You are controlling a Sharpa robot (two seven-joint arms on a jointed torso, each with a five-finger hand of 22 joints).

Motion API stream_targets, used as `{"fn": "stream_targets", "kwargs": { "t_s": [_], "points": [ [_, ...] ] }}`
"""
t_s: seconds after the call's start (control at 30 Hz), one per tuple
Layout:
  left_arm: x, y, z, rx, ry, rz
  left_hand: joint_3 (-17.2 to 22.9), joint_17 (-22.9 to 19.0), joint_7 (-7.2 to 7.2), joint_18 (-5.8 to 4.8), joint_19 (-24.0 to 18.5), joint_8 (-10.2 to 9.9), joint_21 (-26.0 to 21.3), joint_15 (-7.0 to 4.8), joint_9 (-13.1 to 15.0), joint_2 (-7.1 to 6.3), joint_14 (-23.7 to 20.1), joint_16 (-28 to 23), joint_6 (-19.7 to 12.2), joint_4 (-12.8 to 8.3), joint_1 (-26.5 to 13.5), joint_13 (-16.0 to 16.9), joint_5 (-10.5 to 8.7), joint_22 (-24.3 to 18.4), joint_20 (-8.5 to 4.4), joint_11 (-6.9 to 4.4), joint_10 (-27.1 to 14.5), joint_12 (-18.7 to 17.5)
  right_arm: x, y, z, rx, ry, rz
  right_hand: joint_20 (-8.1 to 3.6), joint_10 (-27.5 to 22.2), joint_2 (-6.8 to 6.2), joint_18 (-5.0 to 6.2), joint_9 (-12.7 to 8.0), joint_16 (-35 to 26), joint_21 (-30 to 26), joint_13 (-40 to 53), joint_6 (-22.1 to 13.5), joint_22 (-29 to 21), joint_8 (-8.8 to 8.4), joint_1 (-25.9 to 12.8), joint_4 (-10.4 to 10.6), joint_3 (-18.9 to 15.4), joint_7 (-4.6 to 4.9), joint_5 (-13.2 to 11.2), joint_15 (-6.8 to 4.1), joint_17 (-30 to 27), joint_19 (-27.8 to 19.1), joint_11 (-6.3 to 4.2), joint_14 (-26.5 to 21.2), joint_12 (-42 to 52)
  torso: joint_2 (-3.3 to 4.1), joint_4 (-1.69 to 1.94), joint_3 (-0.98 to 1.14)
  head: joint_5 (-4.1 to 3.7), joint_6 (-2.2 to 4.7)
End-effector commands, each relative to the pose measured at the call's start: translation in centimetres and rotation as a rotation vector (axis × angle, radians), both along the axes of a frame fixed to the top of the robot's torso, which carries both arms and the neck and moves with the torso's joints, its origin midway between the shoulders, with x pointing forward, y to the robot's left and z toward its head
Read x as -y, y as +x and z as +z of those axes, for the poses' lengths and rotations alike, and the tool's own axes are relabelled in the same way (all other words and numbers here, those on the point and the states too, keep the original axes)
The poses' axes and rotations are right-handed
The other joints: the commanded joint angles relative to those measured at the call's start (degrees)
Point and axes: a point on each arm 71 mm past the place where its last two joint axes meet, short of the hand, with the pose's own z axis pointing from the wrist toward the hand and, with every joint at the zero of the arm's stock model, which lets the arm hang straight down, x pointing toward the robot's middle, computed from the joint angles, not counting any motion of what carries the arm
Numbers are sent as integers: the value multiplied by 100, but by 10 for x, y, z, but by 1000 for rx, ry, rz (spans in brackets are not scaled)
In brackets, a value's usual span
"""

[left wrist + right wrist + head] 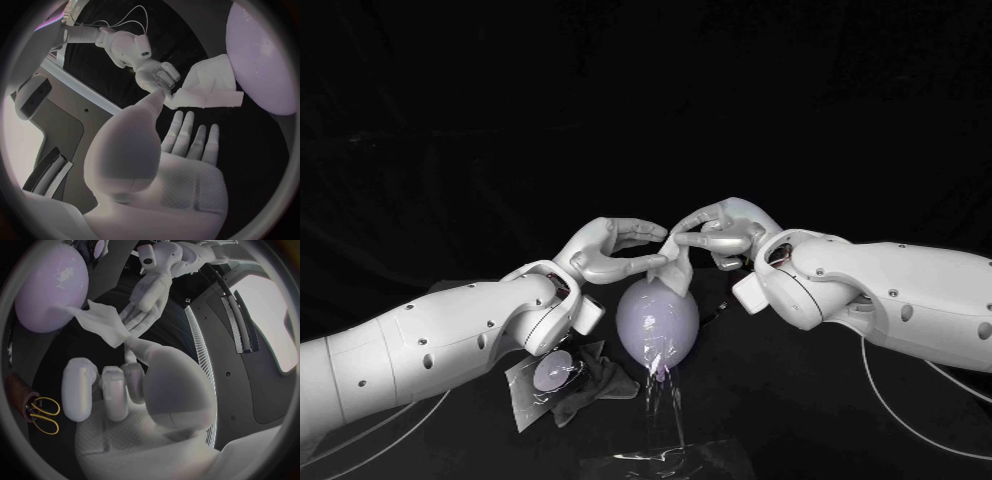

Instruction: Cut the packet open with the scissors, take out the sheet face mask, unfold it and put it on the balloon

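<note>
While folded, the sheet mask is pinched by the right hand at the far end of the balloon.
The left hand does not grip it; unfolding is needed next.

The top of the balloon is hidden behind the sheet face mask and fingers. Blades of the scissors cannot be made out; the left arm overlaps the packet.
</note>
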Motion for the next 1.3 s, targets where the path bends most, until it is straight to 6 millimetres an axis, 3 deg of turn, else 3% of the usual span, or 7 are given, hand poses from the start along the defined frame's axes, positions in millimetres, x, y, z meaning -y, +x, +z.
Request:
{"fn": "stream_targets", "kwargs": {
  "t_s": [0.03,0.07,0.2,0.73,0.87,1.0,1.3],
  "points": [
    [6,0,1,78,92,-13,-400,-55,196,-16,37,-106,-55,-28,-116,70,85,-78,-217,81,172,-8,3,-43,-24,99,-24,-66,-4,-1,1,8,-11,24,0,198,46,10,430,20,-25,885,54,1049,159,-27,6,23,-5,13,-41,1510,100,-37,608,22,-5,-6,4,19,-5],
    [6,1,0,79,100,-8,-702,-105,231,-3,63,-145,-93,-1,-176,188,132,-150,-292,173,328,-3,-16,-76,-15,84,-29,-105,-5,-1,1,9,-10,26,0,198,46,10,430,20,-25,885,54,1049,159,-27,6,23,-5,13,-41,1510,100,-37,608,22,-5,-5,5,21,-5],
    [9,2,-1,71,123,4,-1163,-127,427,84,207,-259,-105,41,-318,239,376,-188,-540,420,583,-11,-1,-106,-33,327,-95,-173,-8,-2,2,17,-6,30,0,198,46,10,430,20,-25,885,54,1049,159,-27,6,23,-5,13,-41,1510,100,-37,608,22,1,-5,8,13,7],
    [13,6,-6,43,195,46,-1411,-208,587,190,497,-396,-115,133,-508,252,631,-321,-860,885,1132,0,1,-112,-24,486,-77,-205,-11,-4,3,33,3,30,0,201,45,11,437,20,-32,889,52,1047,165,-36,-4,35,-5,13,-41,1510,97,-37,608,26,0,0,3,8,23],
    [14,6,-6,40,198,51,-1216,-155,577,195,645,-339,-81,108,-446,419,916,-251,-696,786,1464,11,1,-99,-29,478,7,-148,-12,-4,3,33,3,32,-1,200,45,11,439,20,-30,888,52,1048,168,-37,-9,39,-5,13,-41,1510,98,-37,608,24,5,1,1,5,26],
    [14,6,-6,38,192,60,-891,-55,516,253,948,-158,2,40,-262,643,1452,-110,-210,551,1818,21,2,-73,-35,420,198,-40,-13,-4,3,32,4,33,-1,200,45,11,439,20,-30,888,52,1048,168,-37,-9,39,-5,13,-41,1510,98,-37,608,24,4,-3,-1,11,29],
    [14,7,-5,29,163,80,-441,14,464,304,1201,17,35,-32,-126,797,2062,-13,310,370,1883,3,2,-72,-31,363,453,27,-13,-3,3,30,2,34,-1,202,45,10,442,20,-26,891,51,1050,171,-39,-14,46,-6,13,-42,1510,100,-37,608,27,-2,-1,4,13,26]
  ]
}}
